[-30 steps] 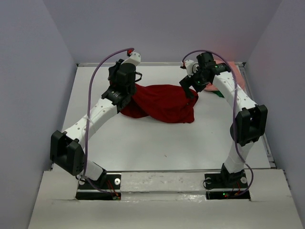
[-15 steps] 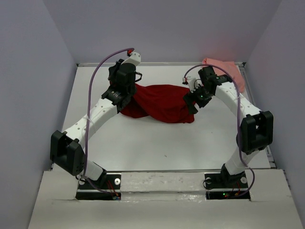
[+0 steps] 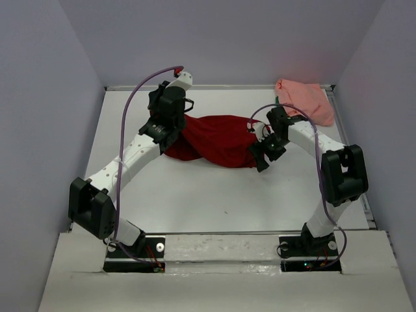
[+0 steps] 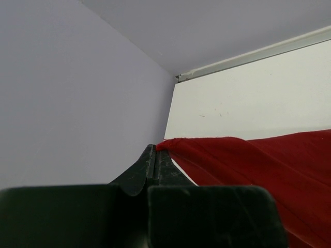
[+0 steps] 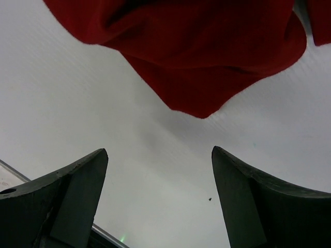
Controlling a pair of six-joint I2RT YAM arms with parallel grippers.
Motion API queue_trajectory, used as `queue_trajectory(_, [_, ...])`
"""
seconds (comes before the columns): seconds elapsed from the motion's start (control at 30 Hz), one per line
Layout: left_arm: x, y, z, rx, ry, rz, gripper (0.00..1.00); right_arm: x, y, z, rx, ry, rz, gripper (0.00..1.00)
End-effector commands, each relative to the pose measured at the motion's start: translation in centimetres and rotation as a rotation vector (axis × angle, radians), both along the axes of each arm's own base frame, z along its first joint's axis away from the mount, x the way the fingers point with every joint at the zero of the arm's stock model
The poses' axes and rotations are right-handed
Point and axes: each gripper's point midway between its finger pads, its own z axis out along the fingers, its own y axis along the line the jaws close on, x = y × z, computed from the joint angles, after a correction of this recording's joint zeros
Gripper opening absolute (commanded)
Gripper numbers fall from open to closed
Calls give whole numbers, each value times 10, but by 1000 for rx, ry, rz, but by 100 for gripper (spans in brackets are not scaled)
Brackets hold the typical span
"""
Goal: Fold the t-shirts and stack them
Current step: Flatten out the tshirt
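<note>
A dark red t-shirt (image 3: 221,140) lies crumpled across the middle of the white table (image 3: 214,201). My left gripper (image 3: 181,120) is shut on its left edge, with red cloth (image 4: 232,160) pinched at the fingertips (image 4: 155,150). My right gripper (image 3: 260,157) hangs open just over the shirt's near right corner (image 5: 199,98), which lies a little ahead of the fingers (image 5: 77,181); nothing sits between them. A salmon pink t-shirt (image 3: 305,101) lies folded in the back right corner.
Pale walls close in the table on the left (image 3: 45,130), back and right. A metal rail (image 3: 221,86) runs along the back edge, and another follows the right edge (image 3: 365,195). Both arm bases (image 3: 221,250) stand at the near edge.
My right arm has swung from the back right corner, beside the pink t-shirt, forward to the red t-shirt's near right corner, jaws still open. The left arm has not moved.
</note>
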Motion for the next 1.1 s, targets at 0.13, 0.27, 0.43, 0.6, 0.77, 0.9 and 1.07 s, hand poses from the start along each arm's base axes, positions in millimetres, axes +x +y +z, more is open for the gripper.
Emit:
queue_trajectory(0.13, [-5, 5, 13, -36, -61, 10, 0, 34, 14, -23, 60, -23, -13, 85])
queue_trajectory(0.27, [-5, 6, 15, -34, -64, 12, 0, 42, 19, -32, 64, -1, -11, 84])
queue_trajectory(0.43, [-6, 6, 14, -32, -62, 8, 0, 45, 18, -32, 58, -11, -1, 84])
queue_trajectory(0.6, [-5, 5, 13, -29, -58, 6, 0, 46, 13, -35, 49, -8, -11, 79])
queue_trajectory(0.77, [-6, 6, 14, -26, -59, 9, 0, 43, 11, -38, 39, 0, -13, 0])
queue_trajectory(0.9, [-7, 6, 13, -24, -57, 10, 0, 41, 10, -34, 38, -6, -14, 0])
queue_trajectory(1.07, [-8, 10, 21, -28, -72, 22, 0, 61, 4, 11, 32, -144, -41, 0])
